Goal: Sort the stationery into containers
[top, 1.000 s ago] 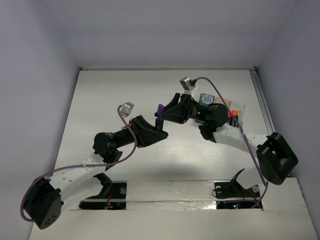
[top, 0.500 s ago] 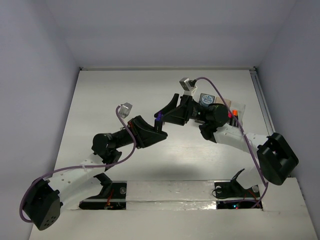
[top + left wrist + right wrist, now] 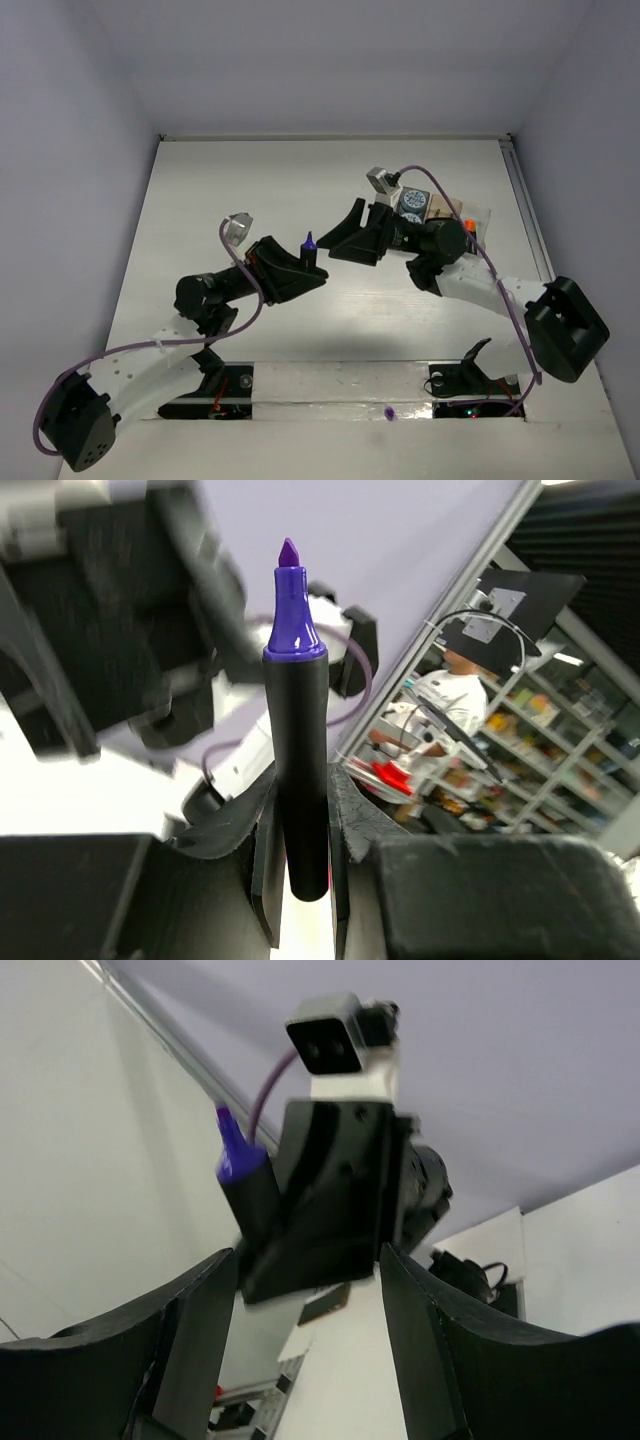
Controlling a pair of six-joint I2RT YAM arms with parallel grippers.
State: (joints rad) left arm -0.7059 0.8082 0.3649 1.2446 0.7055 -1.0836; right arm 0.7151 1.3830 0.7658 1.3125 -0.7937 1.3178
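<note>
Looking down on a white table (image 3: 230,190) that fills the overhead view from 6 to 12 o'clock. Reaching in from 7 o'clock with the left arm (image 3: 150,350) and from 4 o'clock with the right arm (image 3: 490,290), to meet near the centre. At 2 o'clock from centre, partly hidden behind the right arm, a clear plastic box (image 3: 480,213) on the table.

Clamped tight with the left gripper (image 3: 303,845) on a black-bodied highlighter (image 3: 300,740), pinched low on the barrel between both fingers. Standing upright, bare purple tip at 12 o'clock in the left wrist view. Held above the table just at 9 o'clock of centre, well apart from the box.

Spread wide with the right gripper (image 3: 305,1360), holding nothing, just at 3 o'clock of the highlighter and not touching it. Through that gap in the right wrist view, the left gripper with the purple tip at its 10 o'clock.

At the box's 9 o'clock end, a blue-and-white patterned piece (image 3: 412,201) against something dark and squarish; impossible to tell whether inside the box or beside it. Toward the box's 3 o'clock side, an orange cap (image 3: 468,224). At 6 o'clock, on the near ledge (image 3: 340,375) between the arm bases, a small purple speck (image 3: 388,412), too small to identify.
</note>
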